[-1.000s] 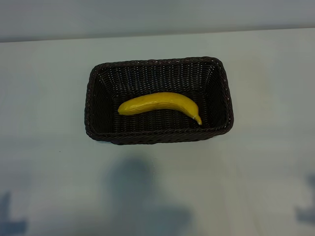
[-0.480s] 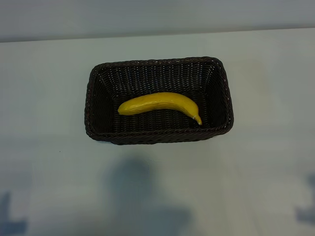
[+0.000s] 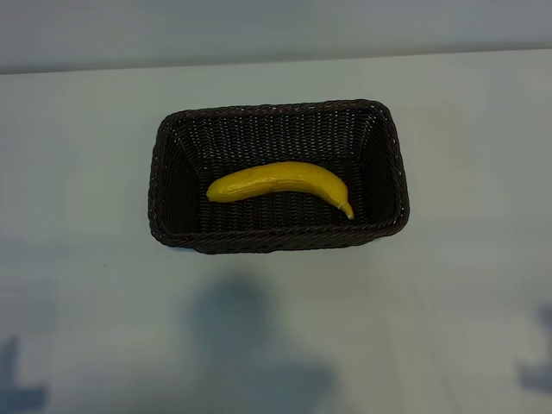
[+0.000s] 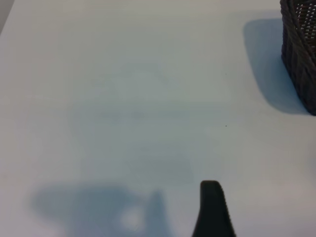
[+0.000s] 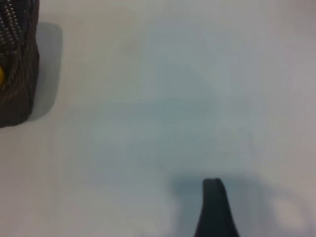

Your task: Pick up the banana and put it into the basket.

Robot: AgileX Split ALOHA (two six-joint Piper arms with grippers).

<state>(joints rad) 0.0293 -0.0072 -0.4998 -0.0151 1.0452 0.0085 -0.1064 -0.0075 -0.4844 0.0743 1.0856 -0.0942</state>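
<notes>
The yellow banana (image 3: 280, 181) lies inside the dark brown woven basket (image 3: 164, 172), its stem tip toward the basket's near right corner. Neither arm appears in the exterior view. In the left wrist view my left gripper (image 4: 163, 231) hangs over bare table with one dark finger (image 4: 212, 210) showing, nothing between the jaws, and the basket's corner (image 4: 300, 54) off to one side. The right gripper (image 5: 163, 231) also shows one finger (image 5: 215, 210) over bare table. There the basket's edge (image 5: 17, 64) shows with a sliver of the banana (image 5: 1, 75).
The basket stands mid-table on a pale tabletop (image 3: 448, 293). The table's far edge (image 3: 276, 60) runs behind it. Soft shadows fall on the near part of the table (image 3: 250, 345).
</notes>
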